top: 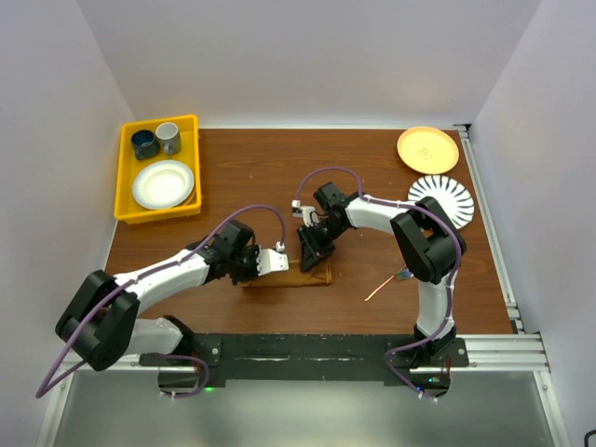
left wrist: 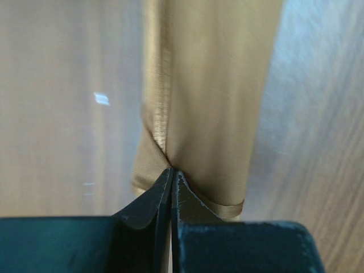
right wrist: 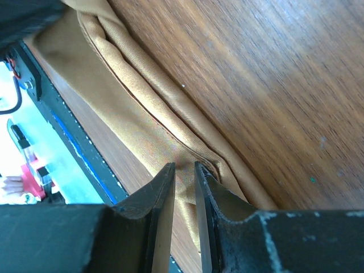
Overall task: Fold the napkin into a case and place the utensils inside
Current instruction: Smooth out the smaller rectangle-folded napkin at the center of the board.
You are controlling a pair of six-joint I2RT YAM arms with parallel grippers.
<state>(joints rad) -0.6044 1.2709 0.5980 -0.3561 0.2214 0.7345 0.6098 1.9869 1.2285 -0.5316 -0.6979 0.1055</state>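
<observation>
The rust-brown napkin point(top: 300, 277) lies folded into a narrow strip on the wooden table, between the two arms. My left gripper point(top: 282, 262) is at the strip's left end. In the left wrist view its tips point(left wrist: 172, 172) are pressed together on a crease of the napkin point(left wrist: 210, 102). My right gripper point(top: 315, 255) comes down on the strip's right part. Its jaws point(right wrist: 185, 166) stand narrowly apart with a puckered fold of the napkin point(right wrist: 142, 114) between them. The utensils point(top: 382, 287) lie on the table to the right, partly hidden under the right arm.
A yellow tray point(top: 125, 182) at the back left holds two cups and a white plate. At the back right sit a yellow plate point(top: 427, 149) and a white pleated plate point(top: 449, 196). The black rail at the table's near edge point(right wrist: 68, 136) runs with a strip of bare table between it and the napkin.
</observation>
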